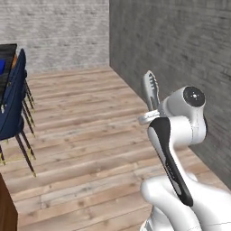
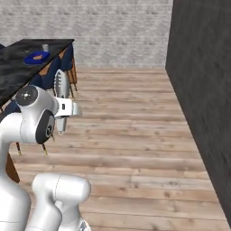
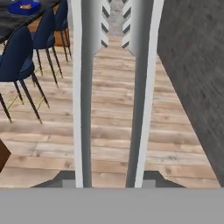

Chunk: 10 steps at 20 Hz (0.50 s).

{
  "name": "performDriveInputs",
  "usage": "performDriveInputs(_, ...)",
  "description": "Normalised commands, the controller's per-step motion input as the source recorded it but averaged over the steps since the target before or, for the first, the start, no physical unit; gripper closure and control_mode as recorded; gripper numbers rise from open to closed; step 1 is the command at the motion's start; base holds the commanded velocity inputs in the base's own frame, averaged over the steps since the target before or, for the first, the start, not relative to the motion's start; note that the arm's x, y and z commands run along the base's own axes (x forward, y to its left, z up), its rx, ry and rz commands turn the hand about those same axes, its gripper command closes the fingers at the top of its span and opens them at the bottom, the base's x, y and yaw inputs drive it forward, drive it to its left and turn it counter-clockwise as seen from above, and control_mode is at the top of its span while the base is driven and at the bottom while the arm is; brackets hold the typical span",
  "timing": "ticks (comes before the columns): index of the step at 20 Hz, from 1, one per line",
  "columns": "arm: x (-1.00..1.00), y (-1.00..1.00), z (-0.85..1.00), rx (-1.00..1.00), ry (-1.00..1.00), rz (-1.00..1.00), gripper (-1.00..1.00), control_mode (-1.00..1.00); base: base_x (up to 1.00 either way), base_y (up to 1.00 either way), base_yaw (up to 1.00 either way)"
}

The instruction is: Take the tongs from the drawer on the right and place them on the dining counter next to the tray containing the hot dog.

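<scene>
Tongs [image 3: 109, 87] held by gripper [image 3: 109, 181].
Jaws clamp both arms; blue tray [image 2: 36, 57] sits on counter [image 2: 18, 63] far left.

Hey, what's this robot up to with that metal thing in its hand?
The white arm's gripper is shut on a pair of silver tongs, carried with the toothed tips pointing up over the wooden floor. Off to its left stands the black dining counter lined with dark blue chairs, and a small blue tray sits on top. The tongs have not been set down yet.
</scene>
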Motion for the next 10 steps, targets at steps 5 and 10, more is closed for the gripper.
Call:
performDriveInputs(5, 0.00, 0.00, 0.00, 0.00, 0.00, 0.00, 1.00, 1.00, 1.00, -0.06, 0.02)
performDriveInputs(10, 0.00, 0.00, 0.00, 0.00, 0.00, 0.00, 1.00, 1.00, 1.00, -0.07, 0.03)
